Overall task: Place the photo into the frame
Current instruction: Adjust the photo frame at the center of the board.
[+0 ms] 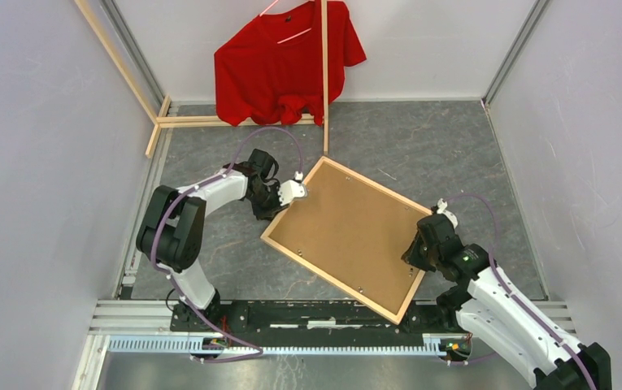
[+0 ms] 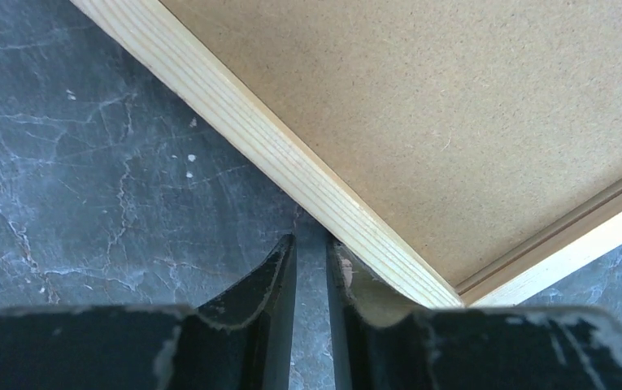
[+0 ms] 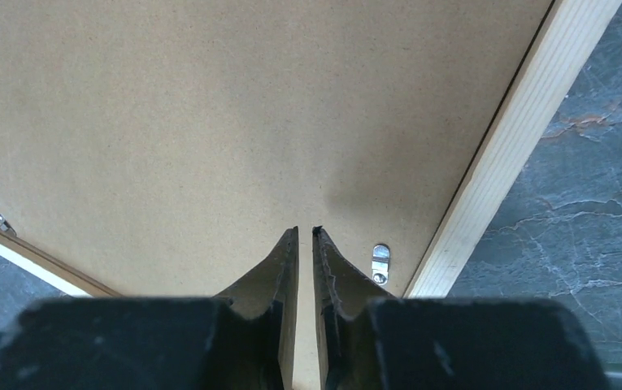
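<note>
Frame (image 1: pixel 348 236) lay face-down on the bench (image 1: pixel 454 154), backing board (image 1: pixel 348 227) in place; photo unseen. Both jaws stood nearly together, holding nothing. Retaining clip (image 3: pixel 380 263) probably needed firm, square pressure.

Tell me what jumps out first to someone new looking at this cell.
The frame lies face down and askew mid-table, its brown backing board up. The left claw sits at its near-left corner, the right claw over its right edge; both are nearly closed, with nothing seen between the fingers. A red T-shirt hangs at the back wall.
</note>
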Controlling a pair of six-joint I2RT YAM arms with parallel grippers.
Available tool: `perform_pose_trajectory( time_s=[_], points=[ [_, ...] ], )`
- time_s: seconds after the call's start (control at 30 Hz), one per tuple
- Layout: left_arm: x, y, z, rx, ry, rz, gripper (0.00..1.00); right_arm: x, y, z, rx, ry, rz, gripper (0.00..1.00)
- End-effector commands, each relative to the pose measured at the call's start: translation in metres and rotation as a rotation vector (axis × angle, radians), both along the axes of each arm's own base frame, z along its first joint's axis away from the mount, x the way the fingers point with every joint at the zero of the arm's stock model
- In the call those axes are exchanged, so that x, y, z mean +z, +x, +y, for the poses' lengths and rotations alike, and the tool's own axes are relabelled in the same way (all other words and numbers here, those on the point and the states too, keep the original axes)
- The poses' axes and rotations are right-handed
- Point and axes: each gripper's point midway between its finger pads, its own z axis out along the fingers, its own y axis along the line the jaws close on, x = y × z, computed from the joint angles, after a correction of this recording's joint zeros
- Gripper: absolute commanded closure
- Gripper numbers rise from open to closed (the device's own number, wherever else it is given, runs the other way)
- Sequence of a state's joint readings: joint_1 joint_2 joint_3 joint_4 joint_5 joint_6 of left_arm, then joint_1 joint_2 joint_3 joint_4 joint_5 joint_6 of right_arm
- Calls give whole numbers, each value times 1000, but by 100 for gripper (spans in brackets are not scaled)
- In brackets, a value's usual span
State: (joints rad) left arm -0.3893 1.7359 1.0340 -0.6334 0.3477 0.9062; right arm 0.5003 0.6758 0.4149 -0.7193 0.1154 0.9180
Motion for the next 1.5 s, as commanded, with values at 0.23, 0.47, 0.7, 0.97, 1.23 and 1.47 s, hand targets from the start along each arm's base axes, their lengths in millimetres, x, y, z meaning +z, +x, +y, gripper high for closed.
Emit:
perform_pose_trajectory(
  time_s=[0.23,0.47,0.7,0.97,1.23,1.47],
  points=[
    [0,-145,15,-155,77,471,77,20,26,5,42,-30,-103,54],
    [9,-156,35,-171,138,481,81,35,88,28,105,-93,-161,42],
    [30,-104,52,3,17,344,73,35,145,61,177,-110,-144,43],
    [33,-41,56,229,-103,199,62,10,163,89,258,-48,-63,47],
    [18,-36,53,264,-131,210,56,7,187,91,250,-51,-71,48],
    [9,-42,37,271,-210,279,55,8,219,114,316,-35,-72,50]
  ],
)
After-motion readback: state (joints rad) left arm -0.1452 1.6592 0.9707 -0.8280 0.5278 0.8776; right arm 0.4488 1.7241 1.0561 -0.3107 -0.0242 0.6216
